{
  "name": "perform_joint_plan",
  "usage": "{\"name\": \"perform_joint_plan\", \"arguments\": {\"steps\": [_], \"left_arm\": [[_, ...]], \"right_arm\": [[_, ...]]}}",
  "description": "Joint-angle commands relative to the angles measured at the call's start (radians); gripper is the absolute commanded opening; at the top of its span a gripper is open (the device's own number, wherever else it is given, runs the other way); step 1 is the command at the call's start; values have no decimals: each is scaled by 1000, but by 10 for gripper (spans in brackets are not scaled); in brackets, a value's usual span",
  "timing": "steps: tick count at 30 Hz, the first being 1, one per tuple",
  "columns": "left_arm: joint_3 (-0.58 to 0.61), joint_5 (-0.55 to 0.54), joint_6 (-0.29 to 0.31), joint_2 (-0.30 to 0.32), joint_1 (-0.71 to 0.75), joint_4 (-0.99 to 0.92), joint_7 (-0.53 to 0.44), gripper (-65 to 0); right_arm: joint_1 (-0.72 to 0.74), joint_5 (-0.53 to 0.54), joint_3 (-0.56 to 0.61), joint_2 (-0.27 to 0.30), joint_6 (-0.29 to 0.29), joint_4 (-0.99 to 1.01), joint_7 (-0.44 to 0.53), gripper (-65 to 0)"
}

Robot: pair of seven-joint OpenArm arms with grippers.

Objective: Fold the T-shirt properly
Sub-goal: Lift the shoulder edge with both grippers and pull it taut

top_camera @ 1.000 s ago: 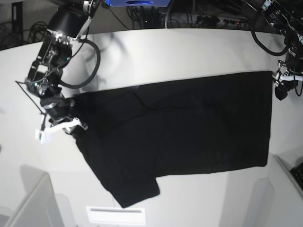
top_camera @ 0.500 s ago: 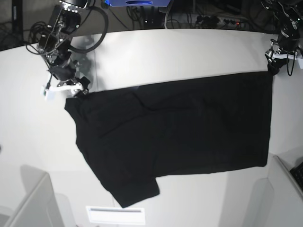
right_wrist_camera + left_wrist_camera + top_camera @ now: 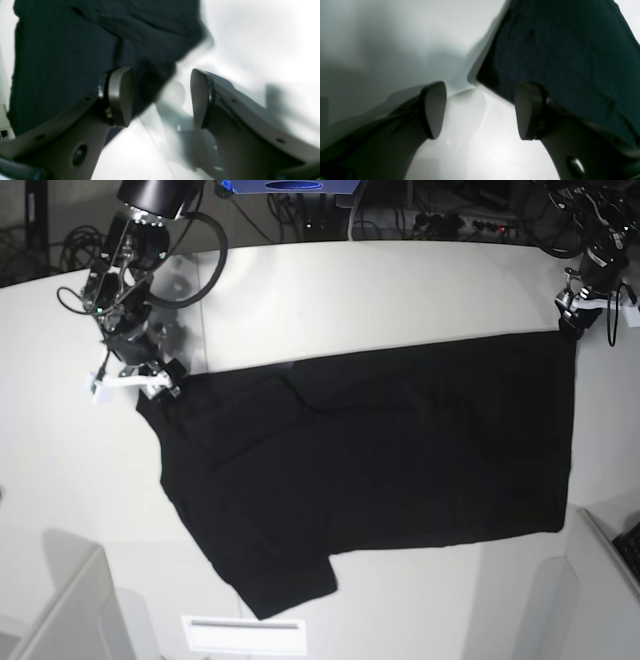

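The black T-shirt (image 3: 380,450) lies spread flat on the white table (image 3: 350,290), with one sleeve pointing toward the front edge. No print shows. My right gripper (image 3: 135,383) hovers at the shirt's upper left corner. In the right wrist view it (image 3: 161,97) is open, and the dark T-shirt (image 3: 62,50) lies under its left finger (image 3: 121,96), with the shirt's edge and bare table in the gap. My left gripper (image 3: 590,305) sits by the upper right corner. The left wrist view shows it (image 3: 481,111) open and empty, the T-shirt (image 3: 557,50) corner just beyond its fingers.
White bins stand at the front left (image 3: 60,610) and front right (image 3: 610,580) corners. A white label (image 3: 243,635) lies near the front edge. Cables and a blue device (image 3: 290,185) crowd the area behind the table.
My right gripper opened, came down toward the shirt's left corner and moved toward the back of the table. My left gripper came down from the right edge to the upper right corner.
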State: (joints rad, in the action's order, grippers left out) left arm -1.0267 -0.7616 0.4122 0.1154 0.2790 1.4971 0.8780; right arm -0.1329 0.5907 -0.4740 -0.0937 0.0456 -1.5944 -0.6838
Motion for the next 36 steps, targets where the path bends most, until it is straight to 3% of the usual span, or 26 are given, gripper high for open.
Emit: {"name": "perform_joint_plan", "arguments": {"steps": [1,22,24,26,29,32,36], "left_arm": [[-5,-19,7,16,-10,0,-19,-230],[55,-17,3,23,-145,-214,-21,-239],[55,-17,3,23,-148,-218,-21,-303],[55,-17,3,30,-148,-218,-21,-434],[56,-17,3,43,-146,-220,-21,-648],[56,-17,3,46,-143,-218,-19,-650],[147,83,3,71,-140,-214,-21,-650]], "right_arm": [[12,8,-2,7,-5,-11,13,-308],[75,8,-4,7,-6,101,31,-309],[77,8,-4,7,-6,118,51,-311],[77,8,-4,7,-8,127,62,-335],[77,8,-4,7,-11,127,63,-474],[80,13,-4,8,-14,128,63,-644],[80,16,-6,22,-17,131,68,-650]]}}
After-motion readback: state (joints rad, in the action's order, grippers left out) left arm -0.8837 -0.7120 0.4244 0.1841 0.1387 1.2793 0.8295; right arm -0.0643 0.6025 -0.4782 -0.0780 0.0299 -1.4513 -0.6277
